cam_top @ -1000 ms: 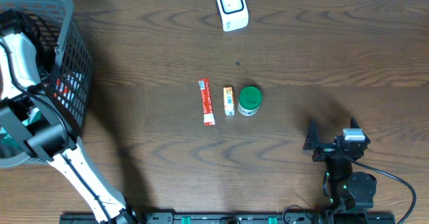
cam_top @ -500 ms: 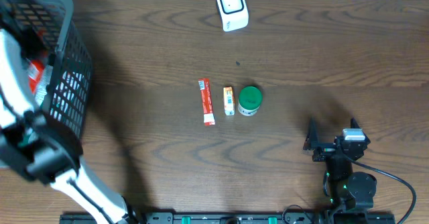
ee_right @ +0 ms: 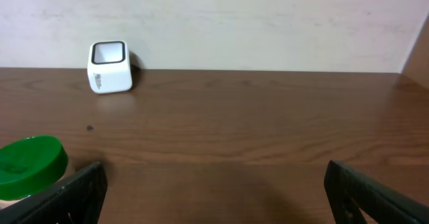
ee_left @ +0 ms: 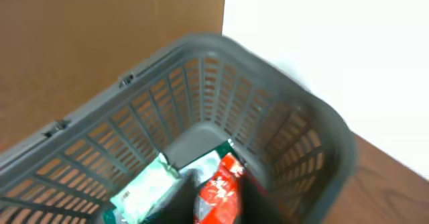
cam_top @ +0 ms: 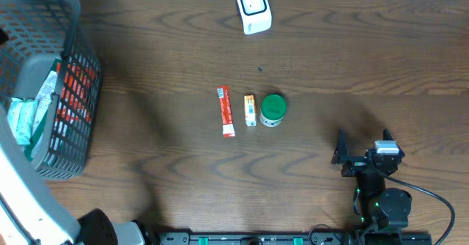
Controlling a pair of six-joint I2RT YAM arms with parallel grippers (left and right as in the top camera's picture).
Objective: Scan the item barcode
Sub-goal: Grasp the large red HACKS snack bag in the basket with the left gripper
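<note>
Dark wood-grain table (cam_top: 352, 69) runs wide and bare across the far right and the near middle, so there is plenty of open room ahead of the right gripper (cam_top: 363, 136), which sits low near the front edge with its jaws spread wide. A pale wall closes off the far edge. From those jaws, three items lie in a tight row ahead and off to the left: a round green-lidded jar (cam_top: 273, 109) nearest, a small orange-and-white packet (cam_top: 250, 110) just beside it, then a slim red stick packet (cam_top: 226, 111) a little apart. In the right wrist view the jar's lid peeks in just beside the left finger. Farther ahead, near the far edge, stands the white scanner (cam_top: 253, 8), boxy with rounded corners and a pale, dark-framed window. Over on the far left, a grey plastic lattice basket (cam_top: 80, 69) hugs the table's edge, holding a glossy red pouch (ee_left: 218, 194) and a green-and-white pack (ee_left: 144, 190). The left wrist camera looks down on them from above the basket; the left gripper's jaws are open only a little.
</note>
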